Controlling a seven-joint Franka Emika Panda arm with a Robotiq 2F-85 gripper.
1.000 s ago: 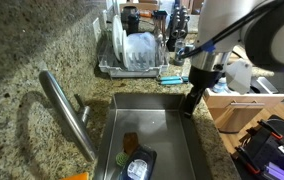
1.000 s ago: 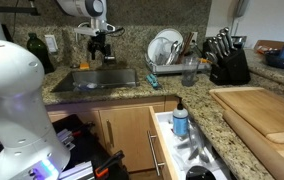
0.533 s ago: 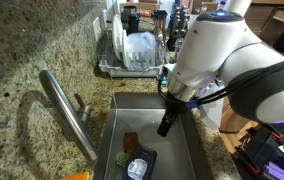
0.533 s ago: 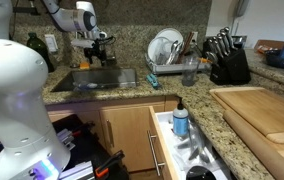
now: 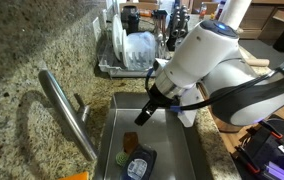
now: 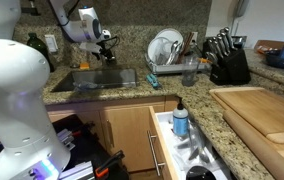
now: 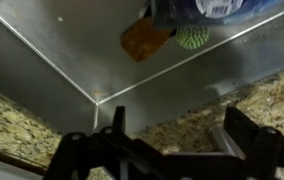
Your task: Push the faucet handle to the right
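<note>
The faucet handle [image 5: 81, 107] is a short steel lever sticking up beside the long spout [image 5: 67, 112] on the granite counter, left of the sink [image 5: 177, 150]. My gripper [image 5: 142, 114] hangs over the sink's left half, apart from the handle, and is open and empty. It also shows in an exterior view [image 6: 107, 50] above the sink. In the wrist view the open fingers [image 7: 179, 135] frame the sink's rim and granite. A grey metal piece [image 7: 220, 136] lies by one finger; I cannot tell if it is the handle.
The sink holds a brown utensil [image 7: 142, 40], a green scrubber [image 7: 192, 38] and a dark container [image 5: 137, 163]. A dish rack [image 5: 132, 55] with plates stands behind the sink. A knife block [image 6: 227, 62] and a cutting board [image 6: 262, 108] sit farther along the counter.
The arm has swung from the sink's right rim across the basin toward the faucet side. The gripper is now lower over the sink's left half. The handle has not moved.
</note>
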